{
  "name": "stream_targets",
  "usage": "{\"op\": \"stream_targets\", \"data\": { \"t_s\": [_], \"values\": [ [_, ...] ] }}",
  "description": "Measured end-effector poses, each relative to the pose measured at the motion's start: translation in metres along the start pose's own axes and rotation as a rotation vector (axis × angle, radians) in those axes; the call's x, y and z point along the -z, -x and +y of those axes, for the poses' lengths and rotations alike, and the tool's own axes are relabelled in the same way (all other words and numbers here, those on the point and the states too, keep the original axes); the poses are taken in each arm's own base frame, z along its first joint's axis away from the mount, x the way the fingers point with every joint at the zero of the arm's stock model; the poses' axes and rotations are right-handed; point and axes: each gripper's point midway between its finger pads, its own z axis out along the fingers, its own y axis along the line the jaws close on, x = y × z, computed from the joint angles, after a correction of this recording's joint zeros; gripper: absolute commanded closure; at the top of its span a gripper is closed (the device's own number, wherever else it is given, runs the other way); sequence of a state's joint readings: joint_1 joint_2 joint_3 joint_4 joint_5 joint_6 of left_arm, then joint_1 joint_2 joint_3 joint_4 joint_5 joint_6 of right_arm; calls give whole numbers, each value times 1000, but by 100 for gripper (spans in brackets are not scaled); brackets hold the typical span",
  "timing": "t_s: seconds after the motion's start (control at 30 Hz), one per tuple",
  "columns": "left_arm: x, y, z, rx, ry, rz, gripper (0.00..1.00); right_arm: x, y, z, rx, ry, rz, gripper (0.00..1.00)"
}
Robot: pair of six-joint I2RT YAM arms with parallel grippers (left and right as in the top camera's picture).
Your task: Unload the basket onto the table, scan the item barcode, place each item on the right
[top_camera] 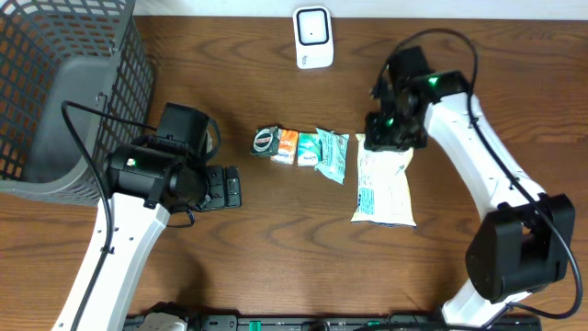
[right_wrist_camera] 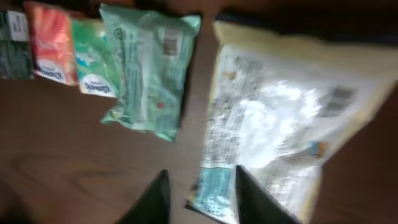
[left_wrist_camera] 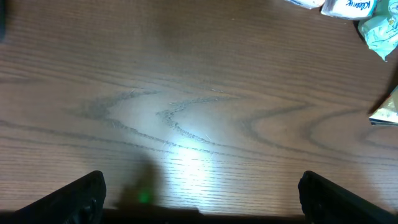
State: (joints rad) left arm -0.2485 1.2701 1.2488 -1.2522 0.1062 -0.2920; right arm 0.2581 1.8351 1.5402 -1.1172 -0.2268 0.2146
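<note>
Brown wood table (top_camera: 276,267), grey mesh basket (top_camera: 55,92) in the upper left of the overhead frame. The likely task item is the cream bag (top_camera: 386,193), the biggest pack. It lies flat, right of centre, long axis running top to bottom of the frame with a slight tilt. The right gripper (top_camera: 390,138) sits over the bag's upper end, so the bag stretches away from it toward the bottom of the frame. The right arm is clearly the nearer one. In the right wrist view its fingers stand a little apart, and the bag's blue-labelled corner shows in the gap. Nothing looks clamped, though the view is blurred. The left gripper (top_camera: 228,187) is at left centre, well apart from the bag, jaws wide with only bare wood under them. A teal packet (top_camera: 333,154) lies just beside the bag's left edge, then a row of small packs (top_camera: 287,145) runs leftward. The white scanner (top_camera: 312,37) stands at top centre, up and to the left of the bag's upper end. A barcode (right_wrist_camera: 339,96) shows on the bag face, upper right in the right wrist view, so it faces up. Judgement: the move turns on pinching the bag's near end, then carrying it up-left so that code faces the scanner.
</note>
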Motion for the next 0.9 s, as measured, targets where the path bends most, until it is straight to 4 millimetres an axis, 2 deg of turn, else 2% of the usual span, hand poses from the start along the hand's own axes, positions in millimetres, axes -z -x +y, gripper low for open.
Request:
{"op": "stream_targets", "data": {
  "t_s": [0.03,0.07,0.13,0.33,0.57,0.8,0.9],
  "values": [
    [0,0,0,0,0,0,2,3,4,-2,4,-16,-13,40],
    [0,0,0,0,0,0,2,5,5,-4,8,-25,-19,40],
    [0,0,0,0,0,0,2,5,5,-10,11,-60,-22,48],
    [0,0,0,0,0,0,2,-1,4,-28,10,-150,-25,52],
    [0,0,0,0,0,0,2,-27,12,-38,-4,-167,-91,62],
    [0,0,0,0,0,0,2,-67,8,-54,-22,-185,-151,60],
    [0,0,0,0,0,0,2,-72,6,-61,-25,-211,-158,64]
  ]
}}
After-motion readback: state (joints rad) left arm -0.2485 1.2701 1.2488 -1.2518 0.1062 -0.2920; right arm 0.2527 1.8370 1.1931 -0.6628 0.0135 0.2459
